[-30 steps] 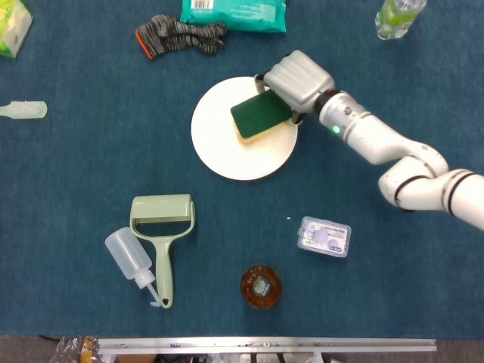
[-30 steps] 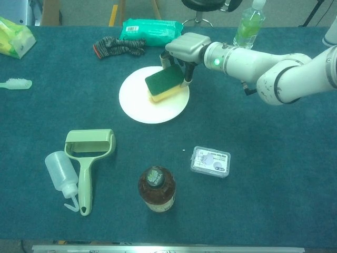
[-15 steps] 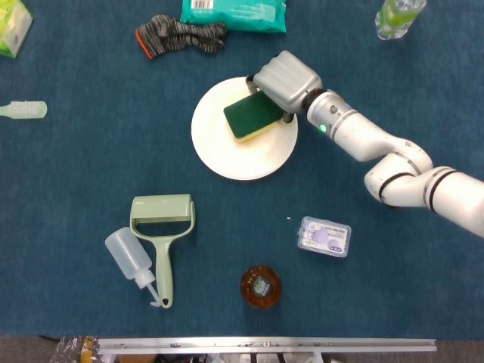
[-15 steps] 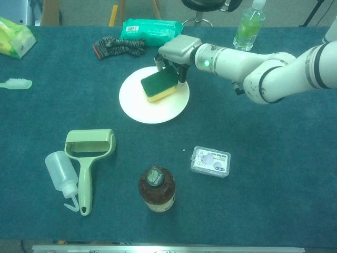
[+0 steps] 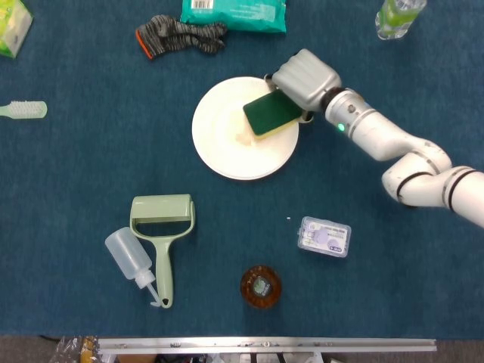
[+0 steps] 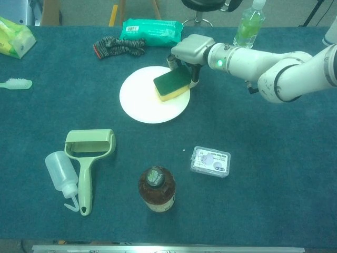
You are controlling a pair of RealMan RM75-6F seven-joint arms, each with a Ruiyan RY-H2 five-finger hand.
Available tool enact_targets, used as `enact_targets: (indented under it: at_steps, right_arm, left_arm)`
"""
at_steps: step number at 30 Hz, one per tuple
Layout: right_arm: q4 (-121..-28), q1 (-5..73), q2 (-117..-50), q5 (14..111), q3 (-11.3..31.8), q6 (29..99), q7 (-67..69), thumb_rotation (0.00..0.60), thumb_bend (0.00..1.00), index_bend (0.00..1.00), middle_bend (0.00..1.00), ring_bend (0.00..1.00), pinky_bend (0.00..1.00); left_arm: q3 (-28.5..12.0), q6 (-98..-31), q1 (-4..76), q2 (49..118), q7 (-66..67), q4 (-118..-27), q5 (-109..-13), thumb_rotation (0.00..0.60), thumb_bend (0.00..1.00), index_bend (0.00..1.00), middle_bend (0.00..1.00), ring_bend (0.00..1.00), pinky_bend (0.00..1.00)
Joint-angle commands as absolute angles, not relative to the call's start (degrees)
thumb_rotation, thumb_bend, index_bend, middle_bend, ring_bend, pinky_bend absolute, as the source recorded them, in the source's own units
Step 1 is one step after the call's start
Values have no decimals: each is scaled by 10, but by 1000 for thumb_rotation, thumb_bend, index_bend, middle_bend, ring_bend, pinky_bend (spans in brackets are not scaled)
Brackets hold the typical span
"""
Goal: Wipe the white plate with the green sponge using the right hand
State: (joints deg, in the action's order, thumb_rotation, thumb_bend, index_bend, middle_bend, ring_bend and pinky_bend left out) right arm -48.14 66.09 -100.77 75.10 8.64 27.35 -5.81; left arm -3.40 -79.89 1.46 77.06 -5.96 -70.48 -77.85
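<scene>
The round white plate [image 5: 227, 136] [image 6: 142, 97] lies on the blue cloth near the middle back. A green sponge [image 5: 272, 113] [image 6: 171, 83] with a yellow underside rests on the plate's right part, tilted. My right hand [image 5: 304, 79] [image 6: 190, 50] grips the sponge from its far right end, fingers curled down over it. The silver hand covers the sponge's back edge. My left hand shows in neither view.
A striped glove [image 5: 180, 34] and a teal wipes pack [image 5: 234, 13] lie behind the plate. A green bottle [image 5: 397, 17] stands far right. A small plastic case [image 5: 324, 237], a brown jar [image 5: 261, 286], a lint roller [image 5: 161, 234], a squeeze bottle [image 5: 130, 257] and a brush [image 5: 23, 110] sit nearer.
The right hand slid the sponge left toward the plate's middle, then back to the right; it now sits at the plate's right edge.
</scene>
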Motion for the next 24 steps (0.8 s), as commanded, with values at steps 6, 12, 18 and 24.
enact_targets:
  at_steps: [6,12,18,24]
  right_arm:
    - [-513,650,-980,715,96,292,-109,600,112,394,522,466,384]
    - [-537,659,-980,700,112,306,-123,600,113,394,522,466,384]
    - [-522,676,-1006,702,115,297,-114,600,112,394,523,466,384]
    - [-494,686,-1031,717,111,287,-87,600,112,394,522,466,384]
  left_arm:
    - [-34,-796,16,772,-58,-705,-778,600,358,421,338,298,455]
    - [-34,-796,16,773,-59,-705,-779,600,357,420,338,298,455]
    - [-34,-796,13,773,-63,-702,-778,600,358,420,338,298,455]
    - [-33,-795,11,774,-70,-695,-776,600,358,421,338,298,455]
